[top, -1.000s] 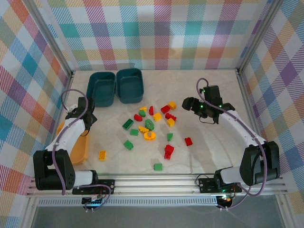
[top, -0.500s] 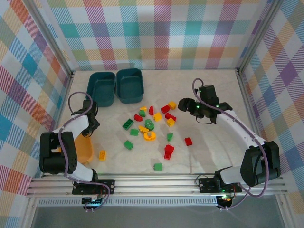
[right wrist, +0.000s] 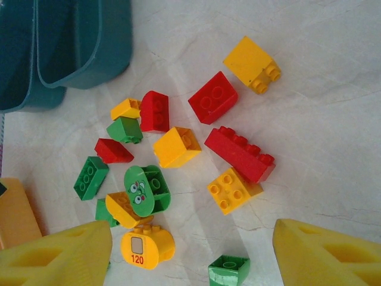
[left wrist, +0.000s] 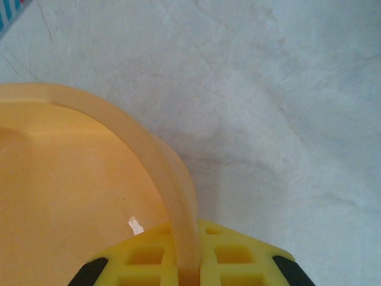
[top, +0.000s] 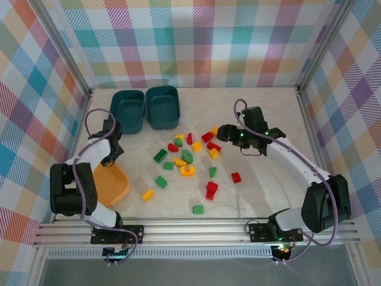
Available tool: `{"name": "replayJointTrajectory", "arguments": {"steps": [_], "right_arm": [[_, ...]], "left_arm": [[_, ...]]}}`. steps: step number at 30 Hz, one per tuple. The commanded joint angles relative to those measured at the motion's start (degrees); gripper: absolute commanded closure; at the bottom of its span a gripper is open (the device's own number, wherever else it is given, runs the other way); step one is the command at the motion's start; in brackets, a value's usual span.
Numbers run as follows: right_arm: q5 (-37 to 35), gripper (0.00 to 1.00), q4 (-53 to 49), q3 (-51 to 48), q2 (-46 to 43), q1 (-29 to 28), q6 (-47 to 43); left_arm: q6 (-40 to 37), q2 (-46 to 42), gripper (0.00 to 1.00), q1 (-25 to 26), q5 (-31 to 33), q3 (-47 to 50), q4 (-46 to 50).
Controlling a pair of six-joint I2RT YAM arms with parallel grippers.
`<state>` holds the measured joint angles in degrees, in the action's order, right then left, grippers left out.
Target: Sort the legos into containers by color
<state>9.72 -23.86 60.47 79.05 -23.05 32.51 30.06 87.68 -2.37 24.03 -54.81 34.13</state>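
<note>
The legos [top: 190, 152], red, green and yellow, lie scattered over the middle of the table. In the right wrist view I see a long red brick [right wrist: 240, 154], a yellow studded brick [right wrist: 234, 190], a round yellow piece marked 120 [right wrist: 147, 246] and a green brick [right wrist: 229, 269]. My right gripper [top: 225, 132] [right wrist: 190, 253] hangs open above the pile's right edge, holding nothing. My left gripper [top: 111, 158] [left wrist: 190, 262] is shut on the rim [left wrist: 161, 161] of the orange container [top: 113, 186]. Two teal containers [top: 127, 111] [top: 162, 106] stand at the back left.
A lone yellow brick [top: 147, 194] lies just right of the orange tub, a green one [top: 198, 209] near the front rail. Red bricks [top: 211, 189] [top: 236, 177] lie front right. Checked walls close in three sides.
My left gripper has shut on the orange tub's rim and the tub has swung right, pushing the lone yellow brick right. My right gripper has moved left towards the pile.
</note>
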Motion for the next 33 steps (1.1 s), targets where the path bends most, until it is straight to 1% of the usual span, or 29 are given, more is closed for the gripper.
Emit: {"name": "replayJointTrajectory", "arguments": {"steps": [1,5,7,9,12,15,18,21,24,27,29,31,33], "right_arm": [[1.04,0.29,-0.18,2.92,0.49,-2.71,-0.19],[1.95,0.27,-1.26,6.83,2.37,-11.27,-6.19],[0.47,0.28,-2.9,9.57,4.21,-16.43,-9.17],[-1.53,0.28,-3.56,11.92,6.04,-21.9,-11.9],[-4.15,0.28,-4.11,16.18,9.71,-28.82,-14.13],[-7.32,0.28,-5.23,21.33,14.03,-34.25,-15.6],[-9.22,0.28,-5.52,25.21,17.63,-37.67,-16.5],[-10.26,0.29,-5.7,28.44,20.91,-39.71,-16.11],[-12.65,0.29,-6.54,31.32,23.6,-40.81,-15.64],[-13.7,0.31,-7.17,33.32,26.14,-40.92,-14.61],[-14.96,0.35,-8.34,34.67,28.01,-41.02,-13.9],[-16.99,0.41,-9.68,35.72,29.58,-41.2,-13.16],[-19.57,0.5,-9.81,35.76,30.75,-41.43,-12.58]], "left_arm": [[-1.27,-3.96,1.0,1.18,0.18,-5.56,5.66],[-2.76,-9.35,1.0,3.84,-3.78,-12.42,10.86],[-2.86,-10.91,1.0,5.09,-5.03,-15.68,13.27],[-1.85,-11.47,1.0,6.14,-7.96,-18.02,14.79],[0.38,-11.14,1.0,8.89,-9.22,-18.77,14.88],[3.73,-9.62,1.0,11.91,-9.72,-17.82,13.22],[7.34,-7.75,1.0,15.72,-8.68,-17.26,11.56],[10.67,-6.64,1.0,19.17,-7.2,-17.21,9.97],[12.47,-5.4,1.0,21.59,-5.15,-17.78,9.57],[13.56,-4.52,1.0,22.69,-5.04,-17.99,9.21],[14.64,-4.22,1.0,22.85,-5.1,-17.71,8.96],[15.22,-4.19,1.0,22.86,-5.57,-17.37,8.53],[15.68,-4.25,1.0,22.94,-6.53,-16.82,8.02]]}}
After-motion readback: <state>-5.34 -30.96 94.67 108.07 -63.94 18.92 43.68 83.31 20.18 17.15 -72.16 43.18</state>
